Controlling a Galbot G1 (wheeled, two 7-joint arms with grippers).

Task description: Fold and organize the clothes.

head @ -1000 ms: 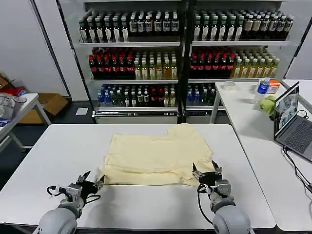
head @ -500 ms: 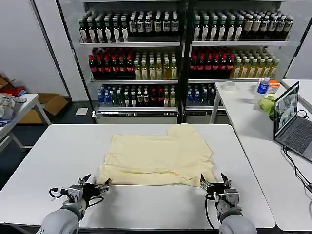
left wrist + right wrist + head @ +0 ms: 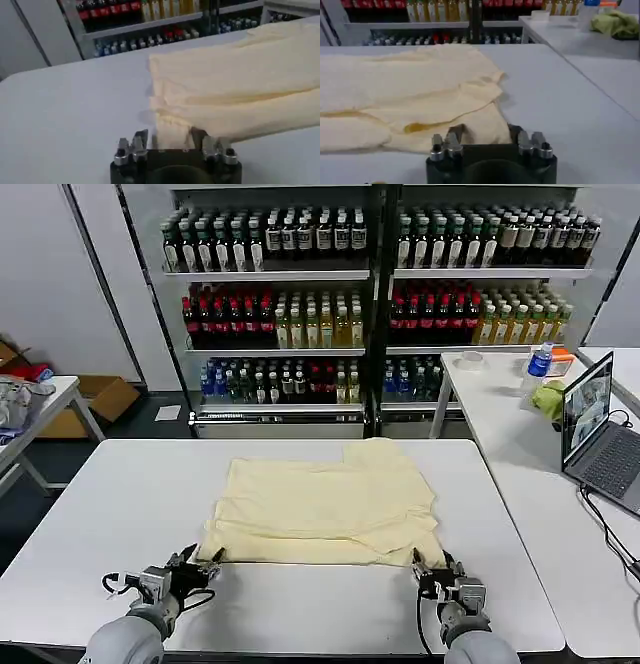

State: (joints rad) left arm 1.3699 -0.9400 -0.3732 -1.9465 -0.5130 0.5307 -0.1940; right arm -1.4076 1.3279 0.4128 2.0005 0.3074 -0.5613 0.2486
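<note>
- One pale yellow T-shirt [image 3: 325, 499] lies on the white bench [image 3: 120, 494], roughly centred and partly folded: a doubled layer runs along its near edge, and one sleeve pokes out at about 1 o'clock from its middle.
- The left gripper [image 3: 205, 568] sits at the shirt's 7 o'clock corner with its fingers spread; in the left wrist view the corner of the cloth lies between the open fingers [image 3: 134, 148], not yet pinched.
- The right gripper [image 3: 436, 573] sits at the shirt's 5 o'clock corner, likewise spread, and the right wrist view shows the hem reaching in between its fingers [image 3: 446, 145].
- Handling, as a judgement: the fabric looks light, limp and thin, so it should drape and sag from wherever it is held, and it will not keep a crease unless laid down flat. It is not fragile, though stacked layers may slide over each other.
- The best hold seems to be the two near corners, both layers pinched together, so that the fold stays square when lifted.
- Count: one shirt, two grippers, one bench under them.
- Off to 2 o'clock, a second bench carries one laptop [image 3: 598, 439] and one green cloth lump [image 3: 549, 398], which is not part of the job.
</note>
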